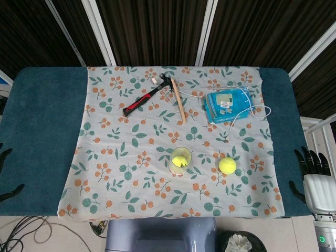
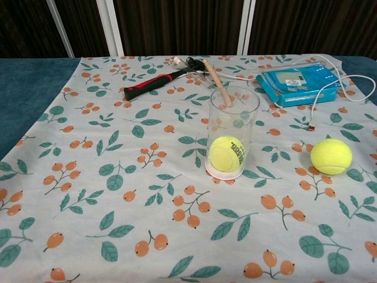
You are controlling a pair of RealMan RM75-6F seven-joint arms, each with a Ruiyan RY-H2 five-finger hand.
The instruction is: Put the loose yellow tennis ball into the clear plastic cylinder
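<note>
While both hands sit off the cloth, the scene reads as follows.

Writing: dark print shows on the tennis ball inside the cylinder [image 2: 227, 153]; it looks like the brand mark "Wilson". The blue packet [image 1: 227, 104] carries pale label patches, unreadable.

Clear plastic cylinder [image 2: 232, 131]: upright on the floral tablecloth [image 1: 131, 157], long axis vertical, open mouth upward, one yellow ball resting on its base.

Loose tennis ball [image 2: 331, 156]: on the cloth to the right of the cylinder, apart from it, nothing touching it.

Left hand [image 1: 6, 173]: at the left table edge, far left of the cylinder; only dark fingertips show, so I cannot tell whether they are spread or curled.

Right hand [image 1: 314, 176]: beyond the right edge of the cloth, right of the loose ball, palm housing toward the camera, dark fingers apart and pointing away, holding nothing.

Beyond the cylinder: a red-and-black claw hammer [image 1: 147, 97] lying diagonally, a wooden stick [image 1: 179, 101] beside it, and a white cable [image 1: 252, 113] looping around the blue packet.
</note>
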